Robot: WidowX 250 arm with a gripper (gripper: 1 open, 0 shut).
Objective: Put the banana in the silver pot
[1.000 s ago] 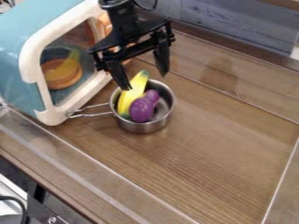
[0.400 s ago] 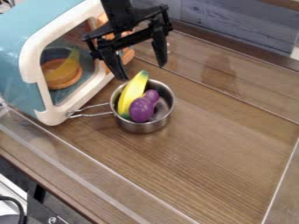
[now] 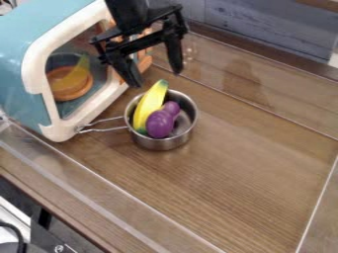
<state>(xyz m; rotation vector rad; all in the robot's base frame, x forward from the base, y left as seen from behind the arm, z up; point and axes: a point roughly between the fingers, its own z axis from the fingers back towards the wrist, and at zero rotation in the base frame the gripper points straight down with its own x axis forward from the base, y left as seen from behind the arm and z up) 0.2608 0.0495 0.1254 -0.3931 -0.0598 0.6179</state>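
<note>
The two black fingers of the black gripper stood spread wide and held nothing, hanging in the upper middle of the frame just above the pot. Below them, the small curved yellow toy banana lay inside the small round shiny silver pot, leaning against its upper-left wall beside a purple lumpy toy vegetable. The pot sat on the brown wooden table, touching the front of a pale blue and cream toy microwave at left, which held an orange dish.
</note>
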